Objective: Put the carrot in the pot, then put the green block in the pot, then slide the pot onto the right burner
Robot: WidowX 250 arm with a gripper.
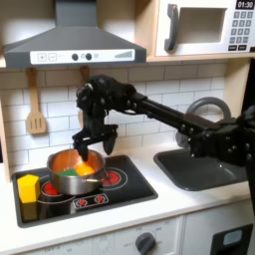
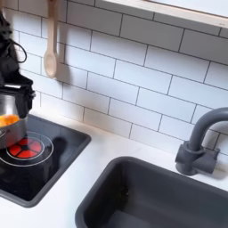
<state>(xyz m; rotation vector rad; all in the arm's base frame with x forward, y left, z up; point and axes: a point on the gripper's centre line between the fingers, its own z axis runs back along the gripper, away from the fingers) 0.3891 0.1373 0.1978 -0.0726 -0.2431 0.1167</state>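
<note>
The steel pot [image 1: 60, 181] stands on the left part of the black cooktop [image 1: 139, 189]. Inside it lie the orange carrot [image 1: 87, 168] and the green block [image 1: 71, 173]. My gripper [image 1: 93, 151] hangs just above the pot's far right rim, its fingers apart and open with nothing between them. The right burner [image 1: 113, 179] shows its red rings bare beside the pot. In the second exterior view, the gripper [image 2: 12, 96] reaches down to the pot [image 2: 7, 134] at the left edge, with the red burner [image 2: 27, 148] just right of it.
A yellow block [image 1: 28, 186] sits at the cooktop's front left, close to the pot. A wooden spatula [image 1: 36, 115] hangs on the tiled wall. The dark sink [image 1: 199, 169] and grey faucet [image 2: 200, 138] lie to the first exterior view's right. A range hood [image 1: 70, 40] hangs overhead.
</note>
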